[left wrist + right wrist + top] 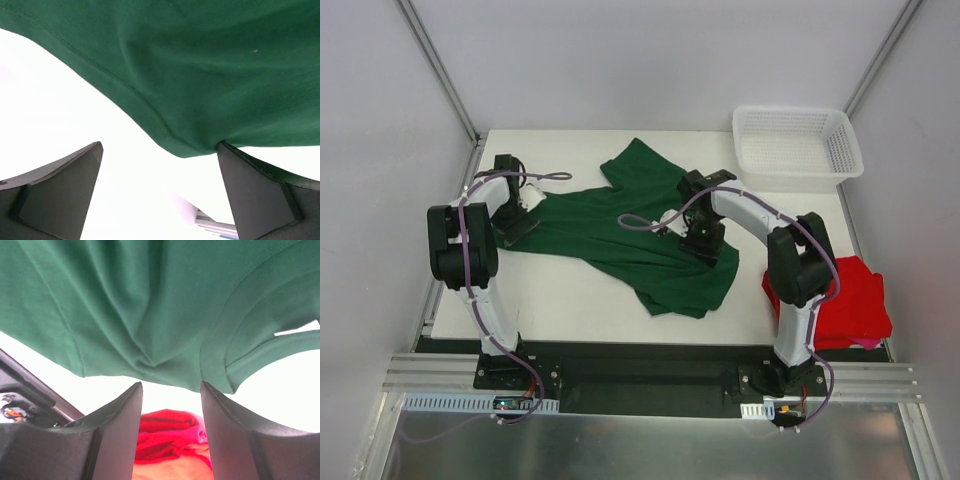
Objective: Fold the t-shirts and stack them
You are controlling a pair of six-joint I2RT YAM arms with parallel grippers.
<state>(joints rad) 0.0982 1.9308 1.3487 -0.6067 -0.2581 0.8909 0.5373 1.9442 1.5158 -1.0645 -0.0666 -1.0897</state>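
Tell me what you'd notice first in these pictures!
The big dark green t-shirt sprawls rumpled across the middle of the table. A bright red t-shirt glows at the near right edge, and a white mesh basket sits at the far right corner.

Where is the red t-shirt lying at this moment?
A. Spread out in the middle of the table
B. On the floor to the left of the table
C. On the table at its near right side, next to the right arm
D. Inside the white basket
C: the red t-shirt lies on the table at its near right side, beside the right arm, apart from the white basket and the green t-shirt.
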